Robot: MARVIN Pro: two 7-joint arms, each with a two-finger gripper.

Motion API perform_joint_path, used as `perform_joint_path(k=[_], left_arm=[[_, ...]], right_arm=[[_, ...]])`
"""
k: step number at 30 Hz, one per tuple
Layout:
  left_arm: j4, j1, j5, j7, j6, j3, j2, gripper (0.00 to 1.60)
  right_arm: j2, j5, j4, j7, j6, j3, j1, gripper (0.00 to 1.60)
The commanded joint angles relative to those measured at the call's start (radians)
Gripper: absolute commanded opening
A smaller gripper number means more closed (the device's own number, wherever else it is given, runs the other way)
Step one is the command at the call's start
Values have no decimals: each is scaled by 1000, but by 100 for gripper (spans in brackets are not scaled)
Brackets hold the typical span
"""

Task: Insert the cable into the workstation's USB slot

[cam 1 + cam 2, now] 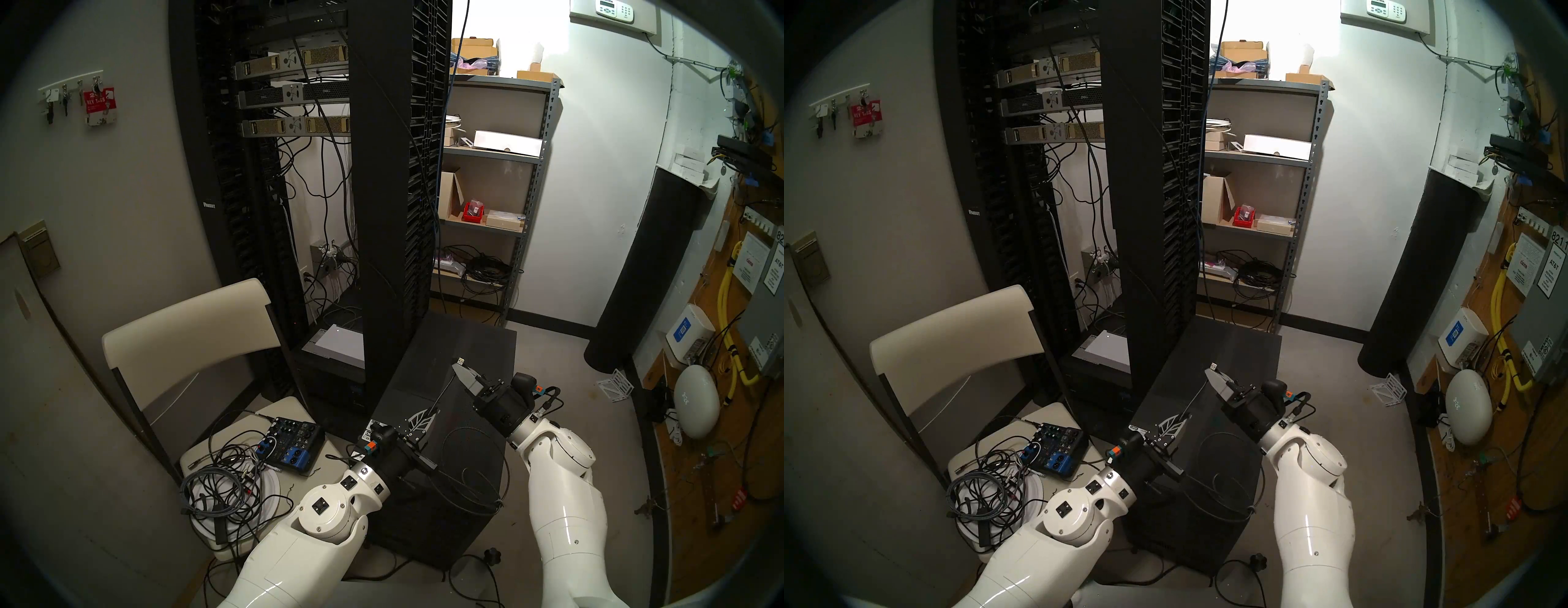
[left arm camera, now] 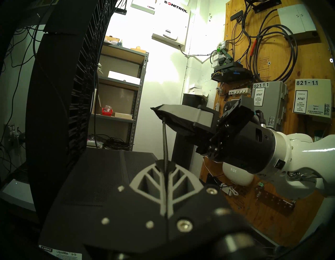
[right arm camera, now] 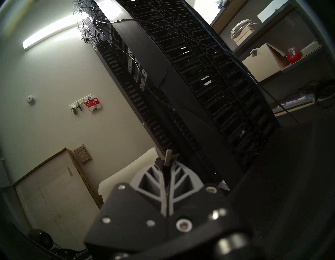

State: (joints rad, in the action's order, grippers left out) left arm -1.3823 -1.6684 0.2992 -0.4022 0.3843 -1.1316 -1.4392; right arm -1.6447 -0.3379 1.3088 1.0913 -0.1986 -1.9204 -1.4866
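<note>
- Cable (image 1: 442, 395): one thin black wire, its silver-tipped plug (image 1: 460, 361) sticking out past the right gripper's tips above the workstation top.
- Workstation (image 1: 466, 352): one black tower on the floor beside the server rack (image 1: 382, 170).
- Grippers: two, both over the tower.
- Right gripper (image 1: 459, 372), nearly level and aimed forward-left, has its jaws pinched on the plug.
- Left gripper (image 1: 430, 412), nearly level and aimed forward-right, is clamped tight on the wire lower down; the stretch between them runs straight.
</note>
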Motion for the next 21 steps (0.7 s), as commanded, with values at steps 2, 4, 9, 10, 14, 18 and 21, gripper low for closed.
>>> perform_joint_path(k=[2, 4, 9, 10, 14, 18, 21], left_arm=[[-42, 13, 27, -29, -54, 4, 8, 118], [-49, 16, 34, -43, -72, 4, 16, 160], [-61, 16, 34, -54, -103, 5, 24, 160], [-62, 15, 36, -53, -106, 4, 23, 160], [-77, 10, 49, -41, -103, -13, 20, 160], [-112, 4, 69, -32, -107, -45, 31, 160], [-159, -11, 95, -40, -115, -74, 51, 160]], right_arm=[[-2, -22, 37, 2, 33, -4, 6, 0], [-1, -36, 43, -1, 38, -3, 4, 0], [-2, -39, 47, 1, 84, -1, 8, 0], [-3, -20, 46, 2, 111, -3, 14, 0], [18, 18, 20, 9, 181, 3, 39, 0], [38, 51, -7, 10, 250, 12, 54, 0], [47, 70, -26, 13, 287, 11, 57, 0]])
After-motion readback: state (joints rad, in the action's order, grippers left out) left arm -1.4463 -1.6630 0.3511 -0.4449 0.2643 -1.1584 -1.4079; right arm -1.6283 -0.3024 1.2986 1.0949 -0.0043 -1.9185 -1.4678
